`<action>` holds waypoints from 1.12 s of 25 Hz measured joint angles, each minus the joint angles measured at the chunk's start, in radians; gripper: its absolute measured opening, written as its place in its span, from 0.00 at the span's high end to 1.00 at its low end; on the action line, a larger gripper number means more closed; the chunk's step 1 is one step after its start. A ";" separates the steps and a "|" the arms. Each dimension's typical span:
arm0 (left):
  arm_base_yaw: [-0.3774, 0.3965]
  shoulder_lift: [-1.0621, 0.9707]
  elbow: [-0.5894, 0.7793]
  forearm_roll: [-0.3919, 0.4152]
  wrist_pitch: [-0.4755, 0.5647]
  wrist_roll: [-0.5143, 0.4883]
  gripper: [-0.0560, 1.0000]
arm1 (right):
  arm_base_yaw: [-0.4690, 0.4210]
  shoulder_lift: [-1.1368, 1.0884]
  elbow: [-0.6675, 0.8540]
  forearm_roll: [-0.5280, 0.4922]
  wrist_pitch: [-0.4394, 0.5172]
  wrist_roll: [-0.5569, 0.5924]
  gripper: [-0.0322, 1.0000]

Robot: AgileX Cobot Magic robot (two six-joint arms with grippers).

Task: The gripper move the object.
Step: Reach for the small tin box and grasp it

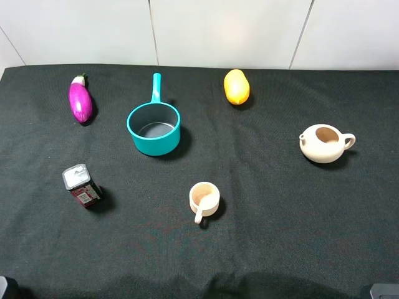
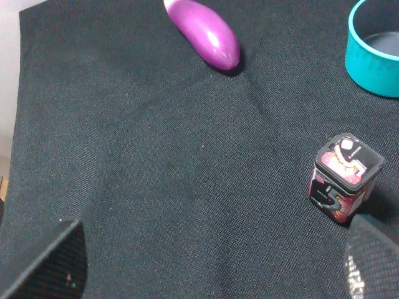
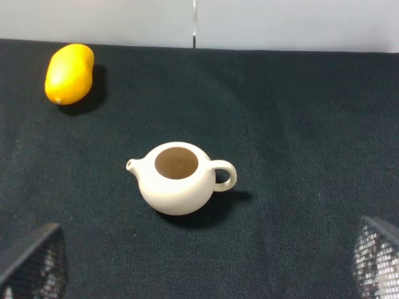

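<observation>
The object, a small dark red and black carton (image 1: 81,185) with a silver-grey top, stands on the black cloth at the front left. It also shows in the left wrist view (image 2: 343,179). My left gripper (image 2: 212,274) is open, fingers (image 2: 47,265) wide apart, back from the carton and touching nothing. My right gripper (image 3: 206,268) is open and empty, with a cream teapot (image 3: 179,179) ahead of it. In the high view only small dark arm parts show at the bottom corners (image 1: 6,288).
A purple eggplant (image 1: 80,99) lies at the back left. A teal saucepan (image 1: 153,128) sits mid-back, a yellow mango (image 1: 236,86) to the right of it, a beige cup (image 1: 204,200) at front centre, the teapot (image 1: 325,143) on the right.
</observation>
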 joint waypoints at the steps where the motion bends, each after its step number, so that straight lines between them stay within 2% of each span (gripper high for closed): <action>1: 0.000 0.000 0.000 0.000 0.000 0.000 0.11 | 0.000 0.000 0.000 0.000 0.000 0.000 0.30; 28: 0.000 0.000 -0.003 0.000 0.000 0.000 0.11 | 0.000 0.000 0.000 0.000 0.000 0.000 0.30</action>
